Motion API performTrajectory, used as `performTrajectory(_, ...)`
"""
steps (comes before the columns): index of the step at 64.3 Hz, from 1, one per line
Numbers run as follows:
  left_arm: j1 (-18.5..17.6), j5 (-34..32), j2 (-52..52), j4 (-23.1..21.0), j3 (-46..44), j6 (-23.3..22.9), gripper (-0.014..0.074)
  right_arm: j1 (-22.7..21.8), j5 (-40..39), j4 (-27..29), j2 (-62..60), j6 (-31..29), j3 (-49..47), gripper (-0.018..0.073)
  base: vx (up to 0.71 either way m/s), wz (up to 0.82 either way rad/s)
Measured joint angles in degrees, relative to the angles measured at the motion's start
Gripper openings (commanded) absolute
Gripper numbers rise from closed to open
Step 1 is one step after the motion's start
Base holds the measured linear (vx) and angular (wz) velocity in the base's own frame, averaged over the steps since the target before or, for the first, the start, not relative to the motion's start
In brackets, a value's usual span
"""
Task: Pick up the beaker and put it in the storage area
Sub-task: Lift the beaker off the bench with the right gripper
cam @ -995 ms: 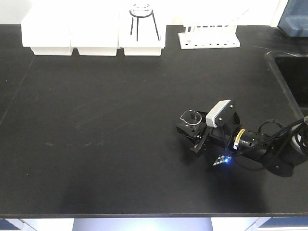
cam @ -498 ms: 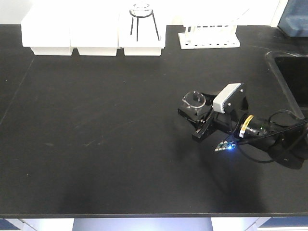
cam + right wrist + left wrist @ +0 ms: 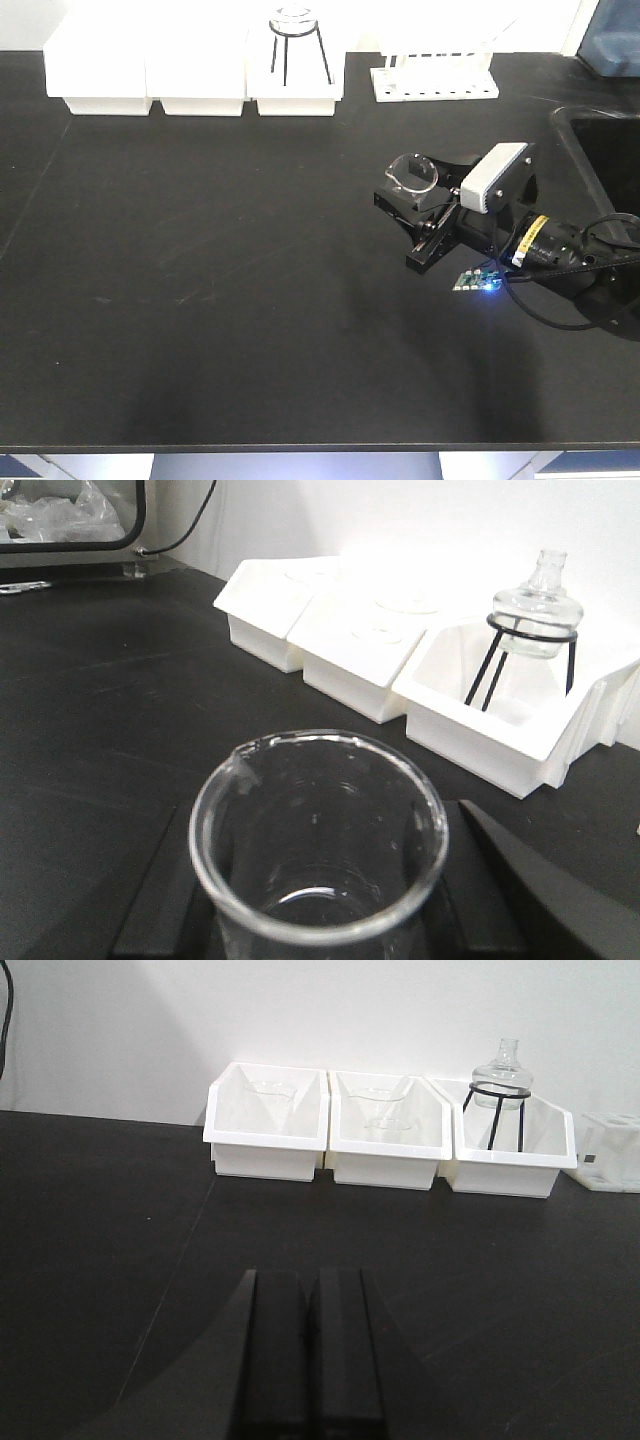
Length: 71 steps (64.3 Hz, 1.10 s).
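Right tool clamps the beaker between its fingers.

beaker clear | benchtop matte black | bins white | tripod black

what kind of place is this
Most likely a chemistry lab: a black benchtop with a glass beaker, a round glass flask and a test-tube rack.
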Motion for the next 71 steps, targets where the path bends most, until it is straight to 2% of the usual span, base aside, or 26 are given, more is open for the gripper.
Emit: performTrajectory(71,0.0,0.0,0.0,0.0,0.0,0.0,-0.0006,0.0,0.0,-0.5,0.0,0.0,0.2,0.0243,0.00,0.00)
